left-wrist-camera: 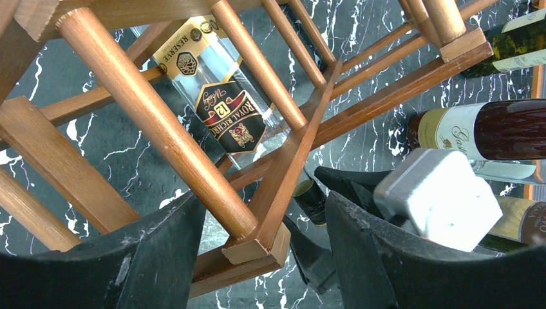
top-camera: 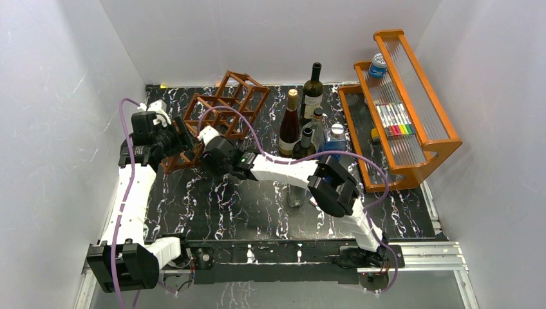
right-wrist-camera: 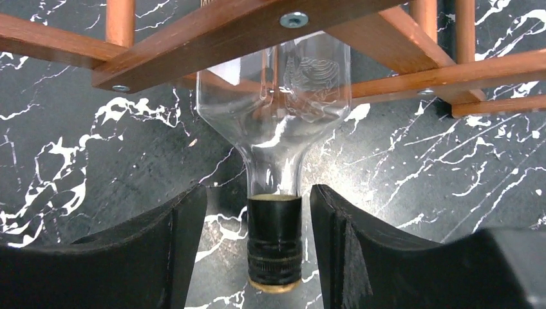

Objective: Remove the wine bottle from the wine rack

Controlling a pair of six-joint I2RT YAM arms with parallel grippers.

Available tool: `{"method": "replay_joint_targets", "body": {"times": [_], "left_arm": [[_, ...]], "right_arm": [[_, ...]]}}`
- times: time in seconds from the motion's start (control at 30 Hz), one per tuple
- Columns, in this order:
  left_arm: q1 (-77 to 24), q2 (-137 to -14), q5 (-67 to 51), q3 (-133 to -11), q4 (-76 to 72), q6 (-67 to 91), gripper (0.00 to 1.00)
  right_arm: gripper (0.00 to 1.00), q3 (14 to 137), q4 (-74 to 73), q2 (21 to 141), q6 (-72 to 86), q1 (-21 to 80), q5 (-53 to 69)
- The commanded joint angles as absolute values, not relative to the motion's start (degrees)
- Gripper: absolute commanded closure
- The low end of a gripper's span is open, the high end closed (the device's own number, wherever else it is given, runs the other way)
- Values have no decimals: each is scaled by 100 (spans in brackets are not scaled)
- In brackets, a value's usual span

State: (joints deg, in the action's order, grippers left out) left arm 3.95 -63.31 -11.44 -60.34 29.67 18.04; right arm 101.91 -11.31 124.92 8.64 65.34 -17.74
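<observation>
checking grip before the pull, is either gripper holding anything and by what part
Nothing gripped yet: right gripper is open around the wine bottle's capped neck, left gripper open astride a wine rack corner.

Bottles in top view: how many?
6: five bottles standing clustered right of the rack, one clear bottle lying in it. Right arm may hide more.

Bright, even white light fills the scene, leaving only soft shadows on the glossy marbled tabletop (top-camera: pixel 225 206). In the right wrist view the dark fingers (right-wrist-camera: pixel 129 257) look sharp, and the bottle (right-wrist-camera: pixel 283 109) between them is too, with pale glints on its glass.
</observation>
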Motion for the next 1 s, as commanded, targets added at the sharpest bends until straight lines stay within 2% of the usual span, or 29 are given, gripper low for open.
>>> {"method": "replay_joint_targets", "body": {"times": [0.0, 0.13, 0.23, 0.57, 0.73, 0.97], "left_arm": [[372, -6164, -1327, -5907, 3190, 1846, 34], [374, -6132, -1283, -5899, 3215, 1837, 34], [377, -6103, -1237, -5889, 3217, 1837, 34], [377, -6111, -1140, -5792, 3187, 1778, 33], [378, -6131, -1046, -5805, 3135, 1721, 33], [374, -6118, -835, -5794, 3094, 1554, 33]], "right_arm": [[30, 10414, -695, 12711, 747, 6548, -1987], [31, 10435, -634, 12759, 681, 6548, -2073], [38, 10433, -618, 12779, 613, 6548, -2085], [84, 9797, -633, 12030, 633, 6704, -2117], [99, 9279, -854, 11381, 795, 6810, -2197], [100, 8970, -1762, 10741, 1197, 6838, -1980]]}}
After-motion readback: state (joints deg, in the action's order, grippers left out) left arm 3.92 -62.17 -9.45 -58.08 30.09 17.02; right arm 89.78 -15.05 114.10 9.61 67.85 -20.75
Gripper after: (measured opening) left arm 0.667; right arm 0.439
